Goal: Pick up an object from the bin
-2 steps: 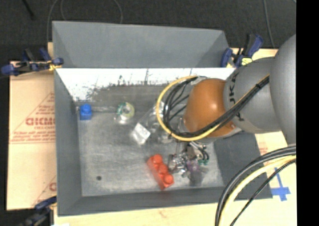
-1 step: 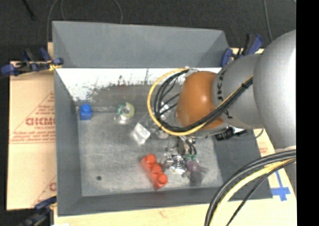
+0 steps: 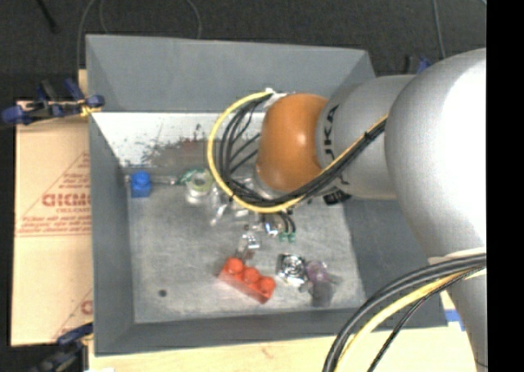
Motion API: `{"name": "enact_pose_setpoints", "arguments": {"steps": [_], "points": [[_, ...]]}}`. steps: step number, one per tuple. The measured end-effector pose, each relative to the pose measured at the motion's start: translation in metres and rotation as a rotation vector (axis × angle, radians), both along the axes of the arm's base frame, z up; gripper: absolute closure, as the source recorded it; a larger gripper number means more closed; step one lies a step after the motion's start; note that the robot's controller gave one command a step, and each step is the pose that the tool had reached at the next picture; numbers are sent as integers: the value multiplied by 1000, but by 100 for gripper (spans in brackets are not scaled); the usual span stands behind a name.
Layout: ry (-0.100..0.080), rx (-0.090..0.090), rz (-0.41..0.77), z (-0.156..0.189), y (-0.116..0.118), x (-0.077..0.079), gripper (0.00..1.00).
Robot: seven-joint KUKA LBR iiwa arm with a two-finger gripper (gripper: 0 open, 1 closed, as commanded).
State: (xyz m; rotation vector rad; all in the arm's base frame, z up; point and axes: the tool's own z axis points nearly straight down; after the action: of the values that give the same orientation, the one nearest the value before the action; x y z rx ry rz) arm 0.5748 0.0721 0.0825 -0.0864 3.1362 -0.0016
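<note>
Near gripper (image 3: pixel 250 236), red lumpy piece (image 3: pixel 246 278)

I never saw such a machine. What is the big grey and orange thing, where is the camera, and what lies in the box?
It is a robot arm, reaching in from the right; the orange cover and cables belong to it. One camera looks down from above. The grey box is a metal bin of small things: a blue block, a pale round piece, a red piece, a shiny wad. The gripper hangs mid-bin, near the red piece. Whether it holds anything I cannot tell.
</note>
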Motion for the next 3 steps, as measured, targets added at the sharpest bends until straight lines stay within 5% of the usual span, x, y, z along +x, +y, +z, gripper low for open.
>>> {"name": "enact_pose_setpoints", "arguments": {"steps": [1, 2, 3], "points": [[-50, 2, 49, 4, -40, -82, 0], [-9, 6, 25, 73, 26, -60, 0], [0, -1, 115, -6, -47, -79, 0]]}}
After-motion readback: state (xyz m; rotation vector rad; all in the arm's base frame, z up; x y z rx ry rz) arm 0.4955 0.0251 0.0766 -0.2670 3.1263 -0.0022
